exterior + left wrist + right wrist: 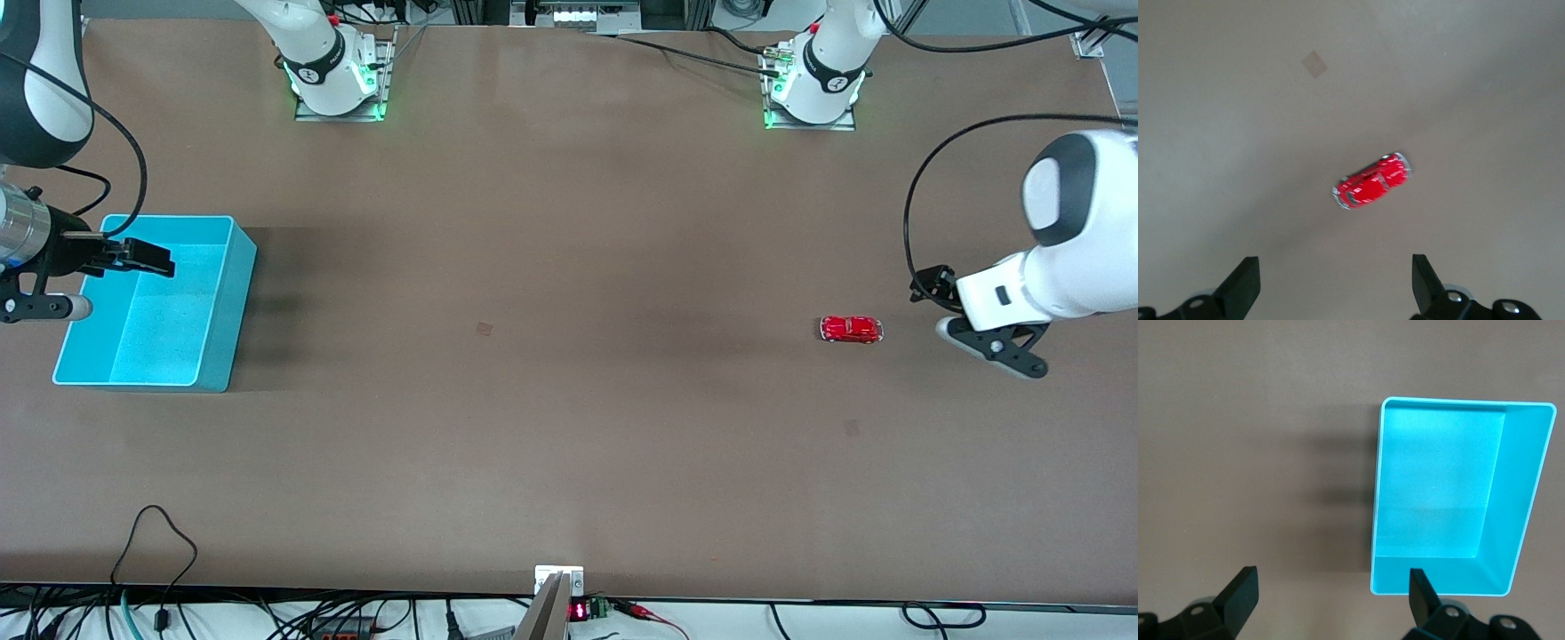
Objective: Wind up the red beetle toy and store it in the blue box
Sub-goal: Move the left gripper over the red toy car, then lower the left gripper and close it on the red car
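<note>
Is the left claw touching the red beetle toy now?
Apart. The left wrist view shows bare table between the open left claw and the red beetle toy.

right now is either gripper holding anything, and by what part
Nothing is held. The left gripper is open over the table beside the car; the right gripper is open over the box, which is empty.
</note>
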You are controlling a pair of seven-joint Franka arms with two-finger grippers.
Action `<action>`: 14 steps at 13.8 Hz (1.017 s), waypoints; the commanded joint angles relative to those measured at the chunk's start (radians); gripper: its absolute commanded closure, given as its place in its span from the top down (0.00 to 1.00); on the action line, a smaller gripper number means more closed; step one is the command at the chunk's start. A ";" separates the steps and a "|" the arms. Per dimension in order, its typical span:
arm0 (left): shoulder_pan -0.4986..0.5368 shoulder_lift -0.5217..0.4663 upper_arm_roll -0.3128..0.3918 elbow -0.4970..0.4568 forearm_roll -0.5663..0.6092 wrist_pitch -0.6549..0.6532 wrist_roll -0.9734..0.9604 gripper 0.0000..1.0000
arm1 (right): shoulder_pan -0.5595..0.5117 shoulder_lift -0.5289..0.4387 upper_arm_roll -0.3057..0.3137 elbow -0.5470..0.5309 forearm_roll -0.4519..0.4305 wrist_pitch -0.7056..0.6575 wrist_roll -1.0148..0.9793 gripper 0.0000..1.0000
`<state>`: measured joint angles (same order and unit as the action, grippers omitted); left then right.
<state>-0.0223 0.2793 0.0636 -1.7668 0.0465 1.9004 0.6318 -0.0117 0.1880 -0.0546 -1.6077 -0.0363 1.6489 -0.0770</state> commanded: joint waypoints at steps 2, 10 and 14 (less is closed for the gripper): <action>0.004 -0.015 -0.002 -0.170 0.044 0.207 0.326 1.00 | -0.005 -0.010 0.004 0.003 0.001 -0.015 0.005 1.00; 0.005 0.021 -0.031 -0.261 0.046 0.314 0.823 1.00 | -0.008 -0.010 0.004 0.003 0.001 -0.015 0.002 1.00; 0.022 0.029 -0.033 -0.328 0.046 0.416 0.873 1.00 | -0.010 -0.009 0.004 0.003 0.001 -0.015 -0.001 1.00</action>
<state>-0.0162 0.3167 0.0417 -2.0596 0.0730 2.2751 1.4673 -0.0131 0.1880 -0.0551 -1.6075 -0.0364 1.6470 -0.0769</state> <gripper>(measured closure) 0.000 0.000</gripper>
